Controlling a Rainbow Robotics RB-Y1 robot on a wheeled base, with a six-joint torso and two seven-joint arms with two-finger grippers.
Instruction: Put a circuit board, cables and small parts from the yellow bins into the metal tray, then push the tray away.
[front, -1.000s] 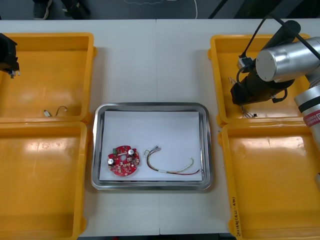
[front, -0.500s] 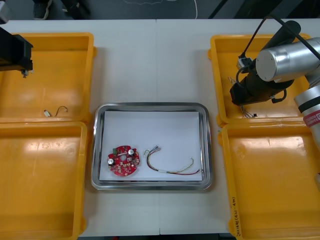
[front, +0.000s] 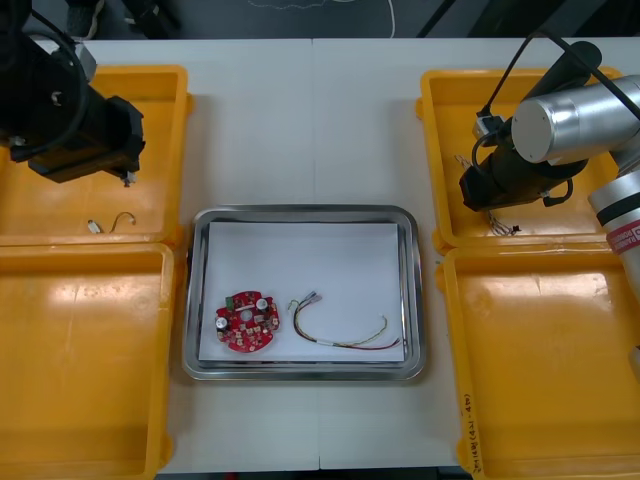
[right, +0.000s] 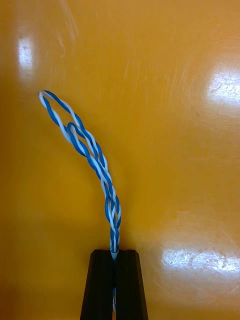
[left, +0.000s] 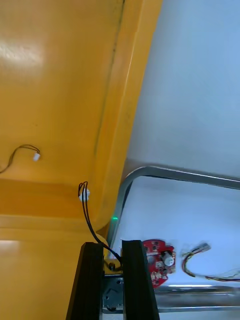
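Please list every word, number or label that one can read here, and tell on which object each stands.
Dark print on the rim of the near right yellow bin: too small to read.
Red label on the right arm: lettering too small to read.
No text on the black cable held by the left gripper, nor on the blue and white cable held by the right gripper.

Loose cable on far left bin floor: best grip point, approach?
Probably the loose cable at its wire's bend, straight from above, fingers across the wire: it lies flat near the bin wall, which blocks side entry, and its white plug looks tiny. Left gripper, nearest, holds a second cable.
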